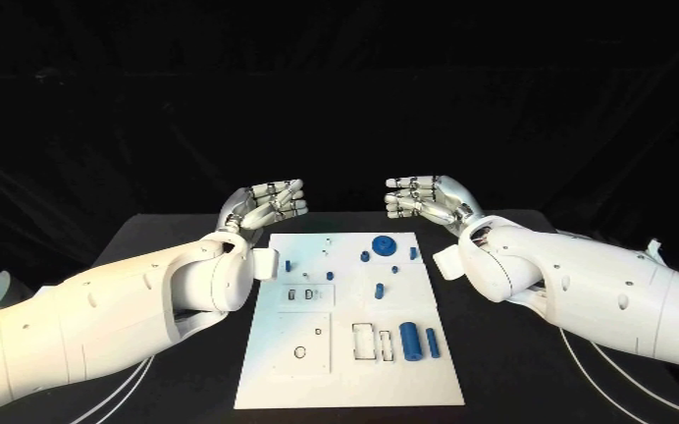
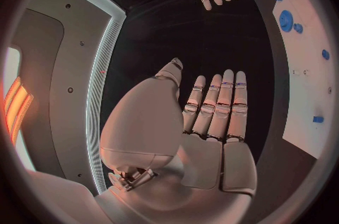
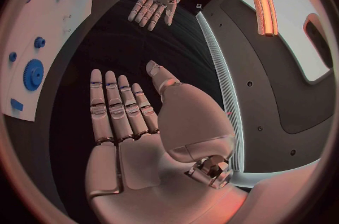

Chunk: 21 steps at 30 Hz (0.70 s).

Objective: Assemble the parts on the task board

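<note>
The left silver many-fingered hand (image 1: 269, 202) hovers just beyond the far left corner of the white rectangular task board (image 1: 284, 365), palm turned inward, its fingers (image 2: 215, 102) straight, side by side and released, grasping nothing. Its white arm (image 1: 128, 311) runs along the board's left edge.

The board lies flat in the middle of the black table (image 1: 191, 233), its long sides running away from the robot. On its left half a small blue peg (image 1: 288, 265) stands near the far left edge, and several outlined slots (image 1: 303, 294) sit nearer the middle. Toward its far right corner lies a round blue gear-like disc (image 1: 385, 243), with small blue studs (image 1: 365, 256) just beside it. On the near right part, a long blue cylinder (image 1: 410, 340) lies parallel to the board's long side, a shorter blue piece (image 1: 430, 340) just to its right.

The right silver many-fingered hand (image 1: 429, 196) hovers just beyond the board's far right corner, palm facing the left hand, fingers (image 3: 116, 102) extended, loose and empty. Both hands are well apart from every blue part. The right white arm (image 1: 566, 291) lies along the board's right edge.
</note>
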Available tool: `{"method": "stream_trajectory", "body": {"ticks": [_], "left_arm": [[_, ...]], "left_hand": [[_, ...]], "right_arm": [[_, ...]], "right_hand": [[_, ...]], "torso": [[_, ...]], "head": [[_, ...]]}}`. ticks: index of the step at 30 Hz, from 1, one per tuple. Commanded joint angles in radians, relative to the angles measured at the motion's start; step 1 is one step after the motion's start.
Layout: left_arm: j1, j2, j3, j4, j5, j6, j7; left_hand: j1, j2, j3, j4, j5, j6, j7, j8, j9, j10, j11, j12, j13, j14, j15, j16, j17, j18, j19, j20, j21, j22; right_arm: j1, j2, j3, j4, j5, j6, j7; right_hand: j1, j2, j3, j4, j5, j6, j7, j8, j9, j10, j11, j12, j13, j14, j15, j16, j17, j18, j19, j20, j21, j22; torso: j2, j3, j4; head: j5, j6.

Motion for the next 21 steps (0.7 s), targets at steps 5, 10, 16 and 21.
{"method": "stream_trajectory", "body": {"ticks": [5, 10, 16, 21], "left_arm": [[0.01, -0.043, 0.001, 0.067, -0.043, 0.079, -0.016], [0.013, -0.075, 0.007, 0.12, -0.079, 0.087, -0.044], [0.025, -0.132, 0.014, 0.194, -0.078, 0.124, -0.043], [0.04, -0.179, 0.021, 0.256, -0.03, 0.159, -0.03]], "left_hand": [[0.002, 0.02, -0.01, -0.029, -0.004, 0.092, 0.001, -0.002, -0.004, 0.128, -0.034, 0.017, 0.007, 0.123, -0.039, 0.021, 0.017, 0.013, 0.126, -0.036, 0.031, 0.003], [-0.005, 0.018, -0.013, -0.033, -0.005, 0.142, -0.02, -0.001, -0.003, 0.214, -0.061, 0.027, 0.019, 0.204, -0.069, 0.039, 0.048, 0.014, 0.194, -0.065, 0.052, 0.008], [-0.002, 0.017, -0.012, -0.036, -0.005, 0.147, -0.022, -0.014, -0.005, 0.222, -0.062, 0.009, 0.018, 0.208, -0.071, 0.024, 0.06, 0.011, 0.204, -0.07, 0.048, 0.003], [0.004, 0.02, -0.008, -0.043, -0.004, 0.143, -0.019, -0.025, -0.006, 0.214, -0.058, -0.008, 0.014, 0.199, -0.066, 0.007, 0.063, 0.01, 0.198, -0.066, 0.038, -0.003]], "right_arm": [[0.018, -0.009, 0.014, -0.008, -0.397, 0.032, -0.073], [0.037, -0.013, 0.026, -0.015, -0.66, 0.077, -0.158], [0.064, -0.011, 0.036, -0.007, -0.94, 0.106, -0.268], [0.089, -0.01, 0.04, 0.006, -1.115, 0.125, -0.35]], "right_hand": [[0.025, -0.022, 0.087, -0.055, -0.04, 0.209, 0.011, -0.001, 0.006, 0.211, -0.051, -0.008, 0.003, 0.254, -0.07, 0.025, 0.01, 0.023, 0.18, -0.063, 0.063, 0.006], [0.039, -0.038, 0.116, -0.077, -0.049, 0.254, -0.007, 0.008, 0.01, 0.275, -0.075, -0.007, 0.006, 0.336, -0.099, 0.041, 0.022, 0.023, 0.247, -0.098, 0.102, 0.02], [0.055, -0.053, 0.133, -0.093, -0.063, 0.293, -0.025, 0.015, 0.013, 0.319, -0.092, -0.011, 0.006, 0.38, -0.118, 0.043, 0.033, 0.022, 0.278, -0.12, 0.132, 0.033], [0.042, -0.072, 0.133, -0.084, -0.09, 0.31, -0.038, 0.012, 0.012, 0.342, -0.106, -0.023, 0.005, 0.456, -0.141, 0.067, 0.055, 0.022, 0.334, -0.144, 0.18, 0.056]], "torso": [[0.043, 0.0079, 0.004], [0.075, 0.0128, 0.0163], [0.116, 0.0102, 0.024], [0.15, 0.0089, 0.0293]], "head": [[-0.009, 0.011], [-0.015, 0.018], [-0.028, 0.029], [-0.032, 0.05]]}}
